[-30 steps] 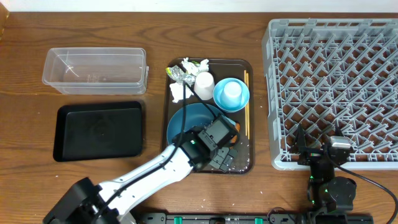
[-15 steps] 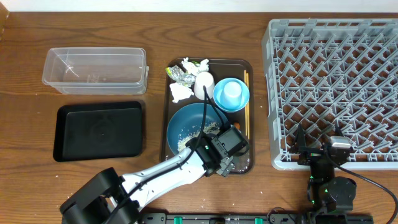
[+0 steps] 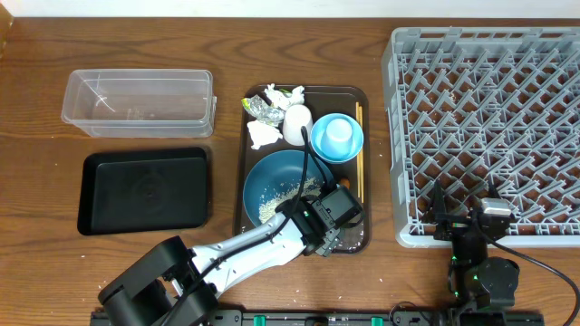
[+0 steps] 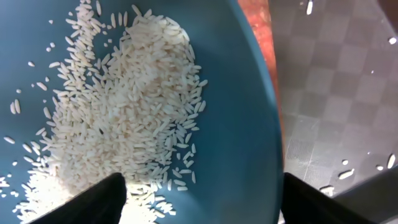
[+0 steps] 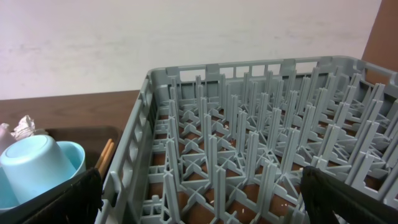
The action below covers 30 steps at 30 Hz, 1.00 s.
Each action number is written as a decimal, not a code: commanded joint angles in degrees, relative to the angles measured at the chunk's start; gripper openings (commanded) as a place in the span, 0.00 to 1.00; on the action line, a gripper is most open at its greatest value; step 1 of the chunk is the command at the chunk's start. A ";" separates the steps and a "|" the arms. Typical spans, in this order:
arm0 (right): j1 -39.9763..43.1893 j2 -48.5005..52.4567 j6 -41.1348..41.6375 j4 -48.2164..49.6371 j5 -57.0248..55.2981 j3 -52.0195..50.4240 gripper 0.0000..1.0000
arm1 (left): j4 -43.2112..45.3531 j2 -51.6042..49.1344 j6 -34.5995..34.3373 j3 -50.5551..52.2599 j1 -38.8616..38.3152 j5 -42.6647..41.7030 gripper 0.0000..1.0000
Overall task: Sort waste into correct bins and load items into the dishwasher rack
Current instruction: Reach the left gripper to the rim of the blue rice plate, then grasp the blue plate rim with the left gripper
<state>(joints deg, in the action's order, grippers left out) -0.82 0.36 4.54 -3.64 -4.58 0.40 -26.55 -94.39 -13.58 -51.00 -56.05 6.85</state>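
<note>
Overhead, the clear tub [image 3: 138, 101] and black tray [image 3: 145, 190] sit at the left. Mid frame, the left gripper [image 3: 333, 217] is at the lower right rim of the dark-blue dish [image 3: 272, 177] on the brown serving tray [image 3: 365, 195]. Only the left wrist cam shows its 2 fingers [image 4: 93, 202] spread, straddling that rim, with rice [image 4: 124, 118] piled inside. Far right, the right gripper [image 5: 200, 177] is spread wide too, facing the rack [image 3: 489, 118].

Dark-blue dish [image 3: 272, 177] holding loose white rice [image 4: 124, 106], light-blue cup [image 3: 338, 134] inverted in bowl [image 3: 318, 147], grey pegged rack [image 3: 489, 118] alongside
</note>
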 commanded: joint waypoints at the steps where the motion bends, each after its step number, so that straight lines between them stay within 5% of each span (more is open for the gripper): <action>1: 0.79 -0.02 -0.11 -0.22 -0.57 -0.09 0.99 | 0.04 -0.20 -0.02 -0.79 -0.09 1.16 0.72; 10: 0.79 -0.02 -0.11 -0.22 -0.57 -0.09 0.99 | -0.83 2.05 0.00 -1.01 -0.07 1.16 0.65; 15: 0.79 -0.02 -0.11 -0.22 -0.57 -0.09 0.99 | -1.51 4.83 0.00 -1.01 -0.07 1.18 0.53; 30: 0.79 -0.02 -0.11 -0.22 -0.57 -0.09 0.99 | -2.08 4.26 -0.02 -0.44 -0.07 -1.88 0.50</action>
<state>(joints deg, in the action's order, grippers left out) -0.82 0.36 4.54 -3.64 -4.58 0.40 -28.32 -89.97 -13.50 -51.03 -56.05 5.93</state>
